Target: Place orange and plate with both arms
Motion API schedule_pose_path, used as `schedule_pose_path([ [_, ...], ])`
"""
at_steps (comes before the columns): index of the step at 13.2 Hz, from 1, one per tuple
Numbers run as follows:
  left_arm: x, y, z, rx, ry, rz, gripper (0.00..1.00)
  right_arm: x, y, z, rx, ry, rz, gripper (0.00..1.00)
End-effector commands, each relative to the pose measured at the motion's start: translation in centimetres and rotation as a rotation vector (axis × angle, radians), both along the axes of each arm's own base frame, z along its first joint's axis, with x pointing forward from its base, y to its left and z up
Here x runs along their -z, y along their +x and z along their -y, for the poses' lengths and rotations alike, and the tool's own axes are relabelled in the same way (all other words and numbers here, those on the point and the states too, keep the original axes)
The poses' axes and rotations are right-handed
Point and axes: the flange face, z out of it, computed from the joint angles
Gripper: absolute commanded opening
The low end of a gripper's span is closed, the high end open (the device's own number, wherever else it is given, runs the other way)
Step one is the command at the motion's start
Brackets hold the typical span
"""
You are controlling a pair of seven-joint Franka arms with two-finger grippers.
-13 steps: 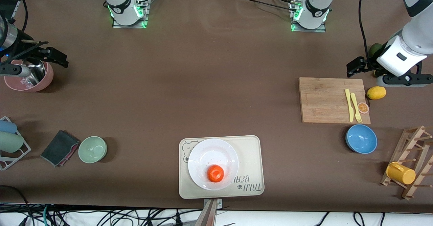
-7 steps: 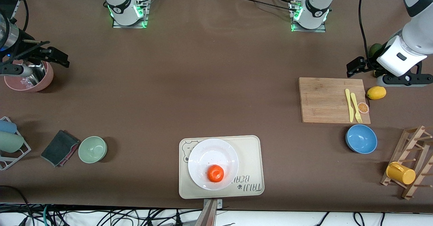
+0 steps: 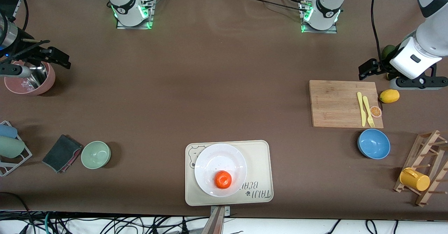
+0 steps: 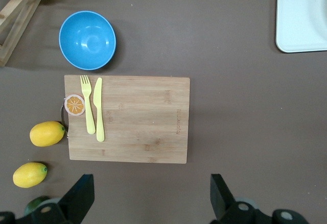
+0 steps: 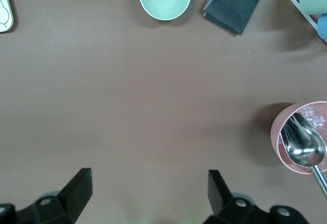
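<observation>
The orange (image 3: 223, 179) rests on the white plate (image 3: 213, 160), on the part of it nearest the front camera. The plate lies on a cream tray (image 3: 260, 167) near the table's front edge. My left gripper (image 3: 366, 69) hangs open and holds nothing, over bare table next to the cutting board at the left arm's end; in the left wrist view the left gripper (image 4: 150, 198) has only table between its fingers. At the right arm's end, my right gripper (image 3: 57, 58) is open and holds nothing beside a pink cup; the right gripper (image 5: 149, 193) faces bare table.
A bamboo cutting board (image 3: 336, 102) carries a yellow fork and knife (image 3: 365, 109) and an orange-slice disc (image 3: 376, 111). Around it are lemons (image 3: 389, 96), a blue bowl (image 3: 373, 143) and a wooden rack with a yellow mug (image 3: 414, 179). Green bowl (image 3: 96, 154), dark cloth (image 3: 61, 153) and pink cup with spoon (image 3: 29, 78) sit at the right arm's end.
The right gripper has drifted very slightly beside the pink cup. The left arm, orange and plate have not moved.
</observation>
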Motion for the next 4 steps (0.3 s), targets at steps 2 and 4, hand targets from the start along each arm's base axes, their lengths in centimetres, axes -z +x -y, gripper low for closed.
schedule_pose_path([
  [2,-0.56,0.16,-0.04,0.016,0.015,-0.005,1.0,-0.44,-0.18,-0.28,-0.003,0.001,0.008,1.0],
  [4,-0.56,0.16,-0.04,0.016,0.015,-0.005,1.0,-0.49,-0.14,-0.4,-0.005,0.004,0.008,1.0],
])
